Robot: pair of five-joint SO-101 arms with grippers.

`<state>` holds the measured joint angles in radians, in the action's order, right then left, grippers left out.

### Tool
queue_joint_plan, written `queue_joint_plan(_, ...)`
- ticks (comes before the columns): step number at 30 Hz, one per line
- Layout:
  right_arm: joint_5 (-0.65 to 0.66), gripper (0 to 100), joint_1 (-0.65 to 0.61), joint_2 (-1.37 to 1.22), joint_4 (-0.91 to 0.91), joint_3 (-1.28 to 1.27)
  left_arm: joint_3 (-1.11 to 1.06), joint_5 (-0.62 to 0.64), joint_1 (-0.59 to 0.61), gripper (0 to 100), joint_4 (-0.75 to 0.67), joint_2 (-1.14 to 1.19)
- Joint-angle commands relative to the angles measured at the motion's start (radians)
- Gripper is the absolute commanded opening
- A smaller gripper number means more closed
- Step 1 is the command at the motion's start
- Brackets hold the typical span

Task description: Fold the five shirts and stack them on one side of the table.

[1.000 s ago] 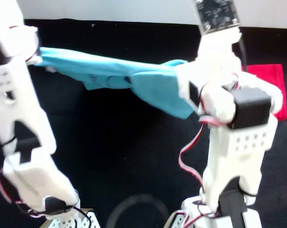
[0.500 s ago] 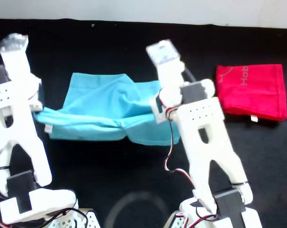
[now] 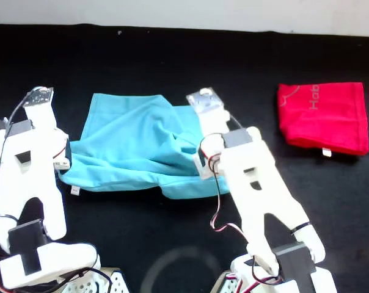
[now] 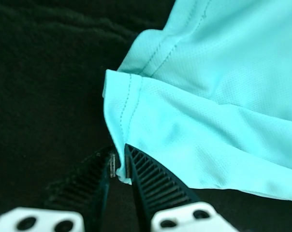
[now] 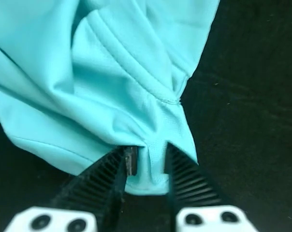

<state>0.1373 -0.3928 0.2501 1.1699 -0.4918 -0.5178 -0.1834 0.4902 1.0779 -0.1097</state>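
While both arms bend low over the black cloth-covered table [image 3: 142, 55], the large turquoise shirt of thin sports fabric [image 3: 135, 146] lies on it between them, spread but wrinkled, with one layer thrown loosely over another. In the high view the shirt lies in the middle-left part of the table, and its two near corners reach under the white arms.

The left gripper [image 4: 120, 162] is clenched on one corner of the shirt. Its two black ribbed jaws stand almost together, and only the thin stitched hem is pinched between their tips. From this corner the cloth goes away in flat folds onto the table.

The right gripper [image 5: 148, 159] is opening around the opposite near edge of the same shirt. Its jaws stand a little apart, and a bunched fold of the hem fills the gap between them; several creases run together toward this place.

A small red shirt, folded into a neat rectangle [image 3: 322, 116], lies flat at the right side of the table, well apart from the turquoise one and from both arms.
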Motion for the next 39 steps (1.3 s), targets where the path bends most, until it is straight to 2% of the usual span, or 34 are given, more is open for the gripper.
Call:
queue_joint_plan(1, -0.005, 18.0, 0.022, 0.015, 0.137, 0.170, 0.001, -0.009, 0.010, 1, -0.015, -0.047)
queue_joint_plan(3, -0.003, 16.9, 0.016, 0.015, 0.220, 0.226, 0.001, -0.009, 0.012, 1, -0.014, -0.047)
queue_joint_plan(6, -0.002, 12.6, -0.058, 0.007, 0.318, 0.240, 0.001, -0.009, 0.012, 1, -0.015, -0.047)
queue_joint_plan(10, 0.020, 3.7, -0.176, 0.004, 0.315, 0.128, 0.002, -0.009, 0.007, 1, -0.018, -0.047)
queue_joint_plan(14, 0.083, 0.8, -0.205, 0.002, 0.104, -0.054, 0.002, -0.009, 0.005, 1, -0.037, -0.047)
queue_joint_plan(18, 0.087, 0.9, -0.107, -0.004, -0.191, -0.153, 0.002, -0.009, 0.008, 1, -0.032, -0.047)
queue_joint_plan(21, 0.087, 0.9, -0.019, -0.074, -0.380, -0.133, 0.002, -0.008, 0.012, 1, -0.031, -0.047)
queue_joint_plan(24, 0.087, 0.9, 0.048, -0.219, -0.470, -0.036, 0.002, -0.008, 0.012, 1, -0.031, -0.048)
queue_joint_plan(30, 0.084, 0.9, 0.111, -0.519, -0.440, 0.298, 0.002, -0.008, 0.013, 1, -0.029, -0.048)
queue_joint_plan(39, 0.086, 0.9, 0.117, -0.558, -0.045, 0.705, 0.002, -0.008, 0.013, 1, -0.035, -0.048)
